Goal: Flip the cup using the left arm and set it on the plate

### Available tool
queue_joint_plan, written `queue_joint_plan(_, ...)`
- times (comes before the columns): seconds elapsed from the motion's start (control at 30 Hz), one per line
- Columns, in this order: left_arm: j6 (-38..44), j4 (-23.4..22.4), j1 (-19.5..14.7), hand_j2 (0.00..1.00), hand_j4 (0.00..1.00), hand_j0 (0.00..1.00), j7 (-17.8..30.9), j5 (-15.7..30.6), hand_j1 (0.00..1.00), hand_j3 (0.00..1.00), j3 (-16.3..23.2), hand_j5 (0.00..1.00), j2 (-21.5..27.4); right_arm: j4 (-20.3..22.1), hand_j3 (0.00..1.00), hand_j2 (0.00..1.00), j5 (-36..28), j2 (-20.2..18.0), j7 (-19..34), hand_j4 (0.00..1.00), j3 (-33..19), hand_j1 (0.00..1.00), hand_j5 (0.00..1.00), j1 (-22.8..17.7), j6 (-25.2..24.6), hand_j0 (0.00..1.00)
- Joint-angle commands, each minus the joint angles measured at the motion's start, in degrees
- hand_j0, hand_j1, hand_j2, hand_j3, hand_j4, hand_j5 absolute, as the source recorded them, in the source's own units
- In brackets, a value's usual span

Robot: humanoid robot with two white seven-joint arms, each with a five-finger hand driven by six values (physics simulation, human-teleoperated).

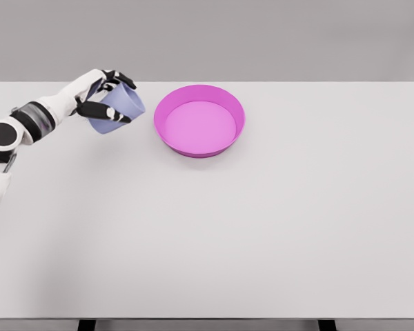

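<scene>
Holding: the left hand (100,93) grips the lavender cup (117,110), fingers and thumb clamped around its wall.
Cup position: tilted in the hand over the far left of the white table (262,234), just left of the plate, not touching it.
Plate: magenta plate (199,120) with raised rim, at centre rear of the table.
Left arm: enters from the left edge.
</scene>
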State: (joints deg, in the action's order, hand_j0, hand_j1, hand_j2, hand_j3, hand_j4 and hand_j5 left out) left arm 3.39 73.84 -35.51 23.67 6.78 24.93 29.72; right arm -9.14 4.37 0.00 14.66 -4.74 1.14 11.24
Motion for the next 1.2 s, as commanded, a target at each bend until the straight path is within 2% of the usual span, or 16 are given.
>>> queue_joint_plan(0.0, -4.5, 0.0, -0.2, 0.53, 0.53, 0.53, 0.0, 1.0, 0.53, 0.53, -0.2, 0.53, -2.3, 0.0, 1.0, 1.0, 0.0, 0.0, 0.0, 1.0, 0.0, 1.0, 1.0, 0.0, 0.0, 1.0)
queue_joint_plan(0.07, -8.1, -0.4, -0.5, 0.55, 0.55, 0.55, -0.1, 1.5, 0.55, 0.55, -0.3, 0.55, -4.8, 0.0, 1.0, 1.0, 0.0, 0.0, 0.0, 1.0, 0.0, 1.0, 1.0, 0.0, 0.0, 1.0)
queue_joint_plan(0.23, -16.6, -0.7, -0.8, 0.56, 0.56, 0.56, -0.2, 7.0, 0.56, 0.56, -1.2, 0.56, -8.2, 0.0, 1.0, 1.0, 0.0, 0.0, 0.0, 1.0, 0.0, 1.0, 1.0, 0.0, 0.0, 1.0)
queue_joint_plan(0.37, -21.3, -2.5, -0.8, 0.57, 0.57, 0.57, -0.3, 8.4, 0.57, 0.57, -1.5, 0.57, -10.7, 0.0, 1.0, 1.0, 0.0, 0.0, 0.0, 1.0, 0.0, 1.0, 1.0, 0.0, 0.0, 1.0)
queue_joint_plan(0.57, -31.2, -10.5, -0.8, 0.57, 0.57, 0.57, -0.6, 10.8, 0.57, 0.57, -1.5, 0.57, -16.8, 0.0, 1.0, 1.0, 0.0, 0.0, 0.0, 1.0, 0.0, 1.0, 1.0, 0.0, 0.0, 1.0)
queue_joint_plan(0.7, -37.9, -15.0, -1.2, 0.57, 0.57, 0.57, -0.6, 15.2, 0.57, 0.57, -1.0, 0.57, -18.3, 0.0, 1.0, 1.0, 0.0, 0.0, 0.0, 1.0, 0.0, 1.0, 1.0, 0.0, 0.0, 1.0)
queue_joint_plan(0.8, -38.4, -16.4, -1.1, 0.58, 0.58, 0.58, -0.6, 17.9, 0.58, 0.58, -0.2, 0.58, -20.0, 0.0, 1.0, 1.0, 0.0, 0.0, 0.0, 1.0, 0.0, 1.0, 1.0, 0.0, 0.0, 1.0)
queue_joint_plan(0.87, -38.4, -17.0, -1.1, 0.58, 0.58, 0.58, -0.6, 20.5, 0.58, 0.58, 2.8, 0.58, -20.2, 0.0, 1.0, 1.0, 0.0, 0.0, 0.0, 1.0, 0.0, 1.0, 1.0, 0.0, 0.0, 1.0)
queue_joint_plan(1.0, -38.4, -17.8, -1.1, 0.58, 0.58, 0.58, -0.7, 25.3, 0.58, 0.58, 5.6, 0.58, -20.3, 0.0, 1.0, 1.0, 0.0, 0.0, 0.0, 1.0, 0.0, 1.0, 1.0, 0.0, 0.0, 1.0)
queue_joint_plan(1.07, -38.4, -21.3, -1.7, 0.58, 0.58, 0.58, -0.7, 25.5, 0.58, 0.58, 5.6, 0.58, -21.1, 0.0, 1.0, 1.0, 0.0, 0.0, 0.0, 1.0, 0.0, 1.0, 1.0, 0.0, 0.0, 1.0)
queue_joint_plan(1.17, -38.4, -23.0, -2.3, 0.58, 0.58, 0.58, -1.4, 26.1, 0.58, 0.58, 5.3, 0.58, -21.2, 0.0, 1.0, 1.0, 0.0, 0.0, 0.0, 1.0, 0.0, 1.0, 1.0, 0.0, 0.0, 1.0)
